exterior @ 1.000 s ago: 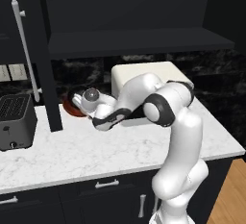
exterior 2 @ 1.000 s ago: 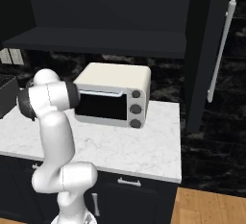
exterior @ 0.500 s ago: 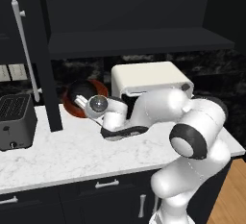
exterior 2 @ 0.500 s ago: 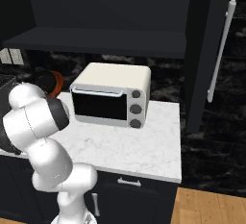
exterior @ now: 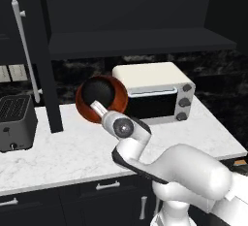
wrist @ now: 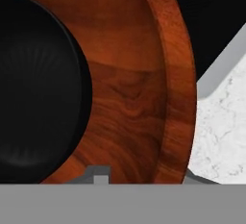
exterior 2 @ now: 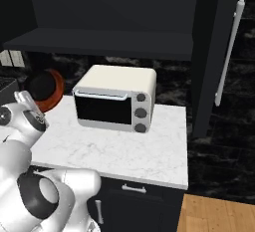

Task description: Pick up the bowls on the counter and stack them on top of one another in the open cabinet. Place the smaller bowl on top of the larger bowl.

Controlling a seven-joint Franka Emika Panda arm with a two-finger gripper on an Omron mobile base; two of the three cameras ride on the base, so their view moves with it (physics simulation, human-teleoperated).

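At the left end of the bench (exterior: 63,152) we see a dark toaster (exterior: 15,123) and, just right of it, the open cabinet's door (exterior: 41,55) with its long silver handle (exterior: 26,50). Next comes our load: the larger bowl (exterior: 118,101), reddish-brown, is up off the bench and tipped toward us, with the smaller bowl (exterior: 97,90) nested black inside it. Our tool (exterior: 99,108) grips the brown rim at its lower edge, jaws narrowed on that rim. The open cabinet's shelf (exterior: 140,40) runs above and behind the bowls, so we judge the coming move is up and back, levelling the pair as it goes. Further right, at the bench's back edge, sits the white toaster oven (exterior: 155,91), near the bowls.
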